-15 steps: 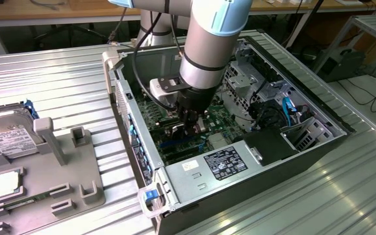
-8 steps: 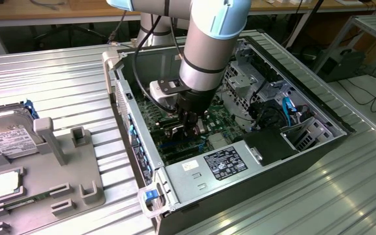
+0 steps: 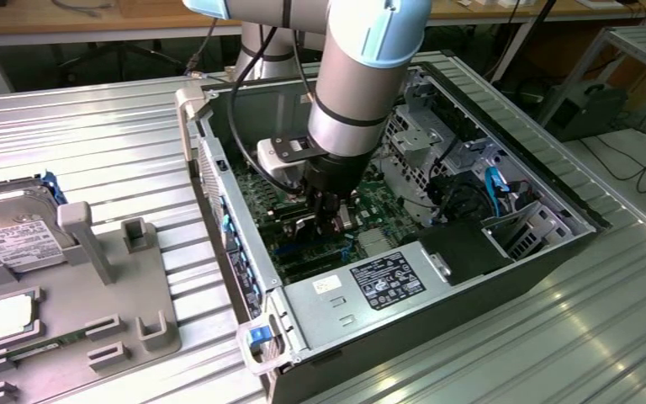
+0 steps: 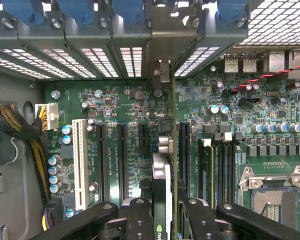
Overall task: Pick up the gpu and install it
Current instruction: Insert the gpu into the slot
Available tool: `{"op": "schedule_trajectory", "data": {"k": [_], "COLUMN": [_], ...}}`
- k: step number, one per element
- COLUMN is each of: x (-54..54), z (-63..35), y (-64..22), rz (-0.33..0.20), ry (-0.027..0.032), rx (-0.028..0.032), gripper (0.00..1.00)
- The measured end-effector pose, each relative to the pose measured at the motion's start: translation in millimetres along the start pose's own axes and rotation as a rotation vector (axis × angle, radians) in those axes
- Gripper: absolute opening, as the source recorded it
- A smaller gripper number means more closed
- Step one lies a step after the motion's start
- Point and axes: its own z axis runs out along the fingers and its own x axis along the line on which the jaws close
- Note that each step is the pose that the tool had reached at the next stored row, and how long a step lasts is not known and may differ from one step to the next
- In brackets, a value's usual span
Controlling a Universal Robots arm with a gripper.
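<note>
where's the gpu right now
In the wrist view the gpu stands edge-on in the gripper over the motherboard, between the black expansion slots and the memory stick, inside the open computer case.

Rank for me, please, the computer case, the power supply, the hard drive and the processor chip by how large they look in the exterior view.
1. computer case
2. power supply
3. hard drive, partly hidden by the grey holder, so less sure
4. processor chip
</note>
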Motion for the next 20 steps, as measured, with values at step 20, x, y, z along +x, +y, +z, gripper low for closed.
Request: {"op": "schedule_trajectory", "data": {"k": [20], "x": [0.3], "z": [8.0], "y": [-0.2], "rz": [0.0], "ry": [0.0001], "rx": [-0.0003], "gripper": [0.28]}}
